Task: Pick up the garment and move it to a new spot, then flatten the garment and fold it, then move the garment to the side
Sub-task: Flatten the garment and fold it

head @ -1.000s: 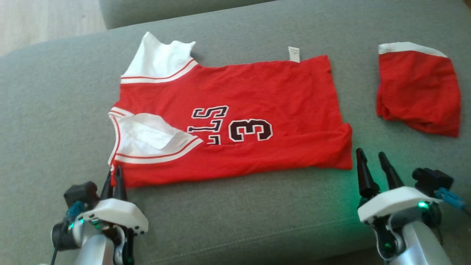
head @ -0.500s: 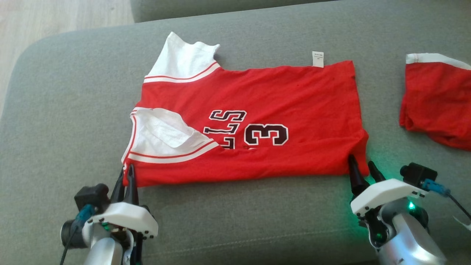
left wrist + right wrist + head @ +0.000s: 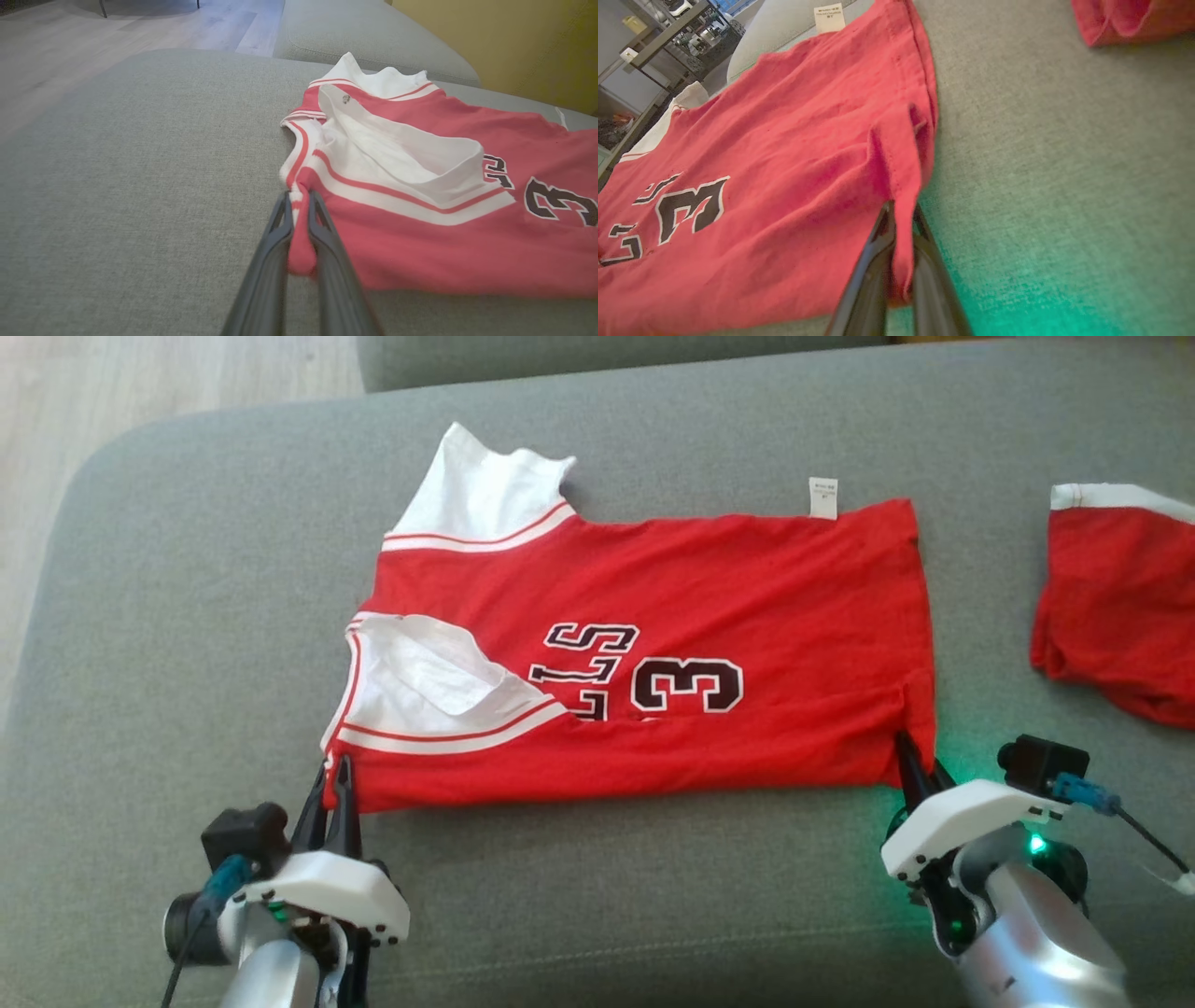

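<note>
ok so left fingers (image 3: 346, 803) and right fingers (image 3: 910, 763) are both clamped on the lower corners of the jersey (image 3: 672, 588), I'd lift evenly and keep it taut while folding toward the top edge

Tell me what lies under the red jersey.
The jersey lies spread on the grey sofa cushion, which shows all round it. Anything beneath its middle is covered. The left gripper and right gripper pinch its near corners between their fingers.
</note>
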Available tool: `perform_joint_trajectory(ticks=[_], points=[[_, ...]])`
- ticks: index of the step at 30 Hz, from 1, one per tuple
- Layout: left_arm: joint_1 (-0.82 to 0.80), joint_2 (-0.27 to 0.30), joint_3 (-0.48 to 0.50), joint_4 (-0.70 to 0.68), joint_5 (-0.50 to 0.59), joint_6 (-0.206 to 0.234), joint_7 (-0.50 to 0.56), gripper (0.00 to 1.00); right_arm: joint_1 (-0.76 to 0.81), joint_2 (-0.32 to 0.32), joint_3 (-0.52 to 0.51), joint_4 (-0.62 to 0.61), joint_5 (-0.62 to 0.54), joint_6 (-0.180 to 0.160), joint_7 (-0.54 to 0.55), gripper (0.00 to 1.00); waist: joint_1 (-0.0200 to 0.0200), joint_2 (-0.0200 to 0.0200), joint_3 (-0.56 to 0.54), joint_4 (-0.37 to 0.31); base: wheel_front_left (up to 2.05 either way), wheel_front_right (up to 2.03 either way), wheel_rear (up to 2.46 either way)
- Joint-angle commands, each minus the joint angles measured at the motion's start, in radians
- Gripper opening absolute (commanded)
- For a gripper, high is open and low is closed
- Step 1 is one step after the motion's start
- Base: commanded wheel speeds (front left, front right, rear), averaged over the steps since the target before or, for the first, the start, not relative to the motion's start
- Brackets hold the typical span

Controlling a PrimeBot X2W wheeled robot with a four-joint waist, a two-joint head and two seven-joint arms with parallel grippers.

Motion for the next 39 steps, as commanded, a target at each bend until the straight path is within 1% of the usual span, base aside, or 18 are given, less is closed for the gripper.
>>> perform_joint_trajectory(ticks=[1, 4, 7, 8, 13, 17, 20, 23, 27, 30, 31, 32, 33, 34, 35, 39], points=[[-0.01, 0.008, 0.037, -0.025, -0.001, 0.002, -0.006, 0.0, -0.001, -0.008, 0.029, -0.019, -0.019, 0.0, -0.007, 0.0, 0.0, 0.0, -0.013, 0.003, 0.0, 0.0, 0.0], [0.002, 0.008, 0.041, -0.024, -0.002, 0.001, -0.006, 0.0, 0.018, -0.031, 0.034, -0.037, -0.031, 0.0, 0.0, 0.0, 0.0, 0.0, -0.032, 0.003, 0.0, 0.0, 0.0], [0.02, 0.009, 0.041, -0.024, 0.006, 0.0, -0.006, 0.0, 0.041, -0.06, 0.049, -0.071, -0.032, 0.0, 0.044, 0.0, 0.0, 0.0, -0.051, 0.002, 0.0, 0.0, 0.0], [0.02, 0.009, 0.041, -0.024, 0.006, 0.0, -0.006, 0.0, 0.041, -0.06, 0.049, -0.071, -0.032, 0.0, 0.044, 0.0, 0.0, 0.0, -0.051, 0.002, 0.0, 0.0, 0.0], [0.056, 0.015, 0.043, -0.023, 0.017, -0.001, -0.006, 0.0, 0.101, -0.112, 0.076, -0.169, -0.009, 0.0, 0.162, 0.0, 0.0, 0.0, -0.083, -0.003, 0.0, 0.0, 0.0], [0.089, 0.025, 0.027, -0.001, 0.024, -0.016, -0.006, 0.0, 0.174, -0.151, 0.083, -0.283, 0.016, 0.0, 0.285, 0.0, 0.0, 0.0, -0.103, -0.009, 0.0, 0.0, 0.0], [0.11, 0.034, 0.017, 0.005, 0.026, -0.021, 0.003, 0.0, 0.239, -0.168, 0.067, -0.38, 0.029, 0.0, 0.374, 0.0, 0.0, 0.0, -0.111, -0.012, 0.0, 0.0, 0.0], [0.129, 0.04, 0.013, 0.0, 0.022, -0.023, 0.014, 0.0, 0.306, -0.169, 0.03, -0.479, 0.038, 0.0, 0.451, 0.0, 0.0, 0.0, -0.115, -0.014, 0.0, 0.0, 0.0], [0.139, 0.046, 0.008, 0.001, 0.017, -0.029, 0.024, 0.0, 0.373, -0.154, -0.025, -0.586, 0.015, 0.0, 0.51, 0.0, 0.0, 0.0, -0.114, -0.018, 0.0, 0.0, 0.0], [0.14, 0.044, 0.0, 0.0, 0.013, -0.031, 0.032, 0.0, 0.4, -0.112, -0.062, -0.64, 0.006, 0.0, 0.54, 0.0, 0.0, 0.0, -0.114, -0.022, 0.0, 0.0, 0.0], [0.14, 0.044, -0.002, -0.002, 0.012, -0.03, 0.035, 0.0, 0.404, -0.095, -0.077, -0.657, 0.012, 0.0, 0.546, 0.02, 0.0, 0.0, -0.113, -0.023, 0.0, 0.0, 0.0], [0.14, 0.043, -0.005, -0.004, 0.01, -0.032, 0.04, 0.13, 0.408, -0.08, -0.09, -0.673, 0.015, 0.0, 0.549, 0.73, 0.0, 0.0, -0.113, -0.024, 0.0, 0.0, 0.0], [0.14, 0.043, -0.007, -0.005, 0.009, -0.033, 0.044, 0.44, 0.412, -0.07, -0.102, -0.686, 0.015, 0.0, 0.553, 1.0, 0.0, 0.0, -0.113, -0.023, 0.0, 0.0, 0.0], [0.139, 0.043, -0.008, -0.007, 0.006, -0.034, 0.047, 0.85, 0.417, -0.064, -0.111, -0.698, 0.012, 0.0, 0.557, 1.0, 0.0, 0.0, -0.112, -0.023, 0.0, 0.0, 0.0], [0.138, 0.043, -0.005, -0.008, 0.0, -0.034, 0.051, 1.0, 0.421, -0.059, -0.118, -0.71, 0.007, 0.0, 0.56, 1.0, 0.0, 0.0, -0.112, -0.022, 0.0, 0.0, 0.0], [0.128, 0.054, 0.02, -0.028, -0.021, -0.029, 0.042, 1.0, 0.425, -0.047, -0.14, -0.763, -0.017, 0.0, 0.536, 1.0, 0.0, 0.0, -0.11, -0.021, 0.0, 0.0, 0.0]])
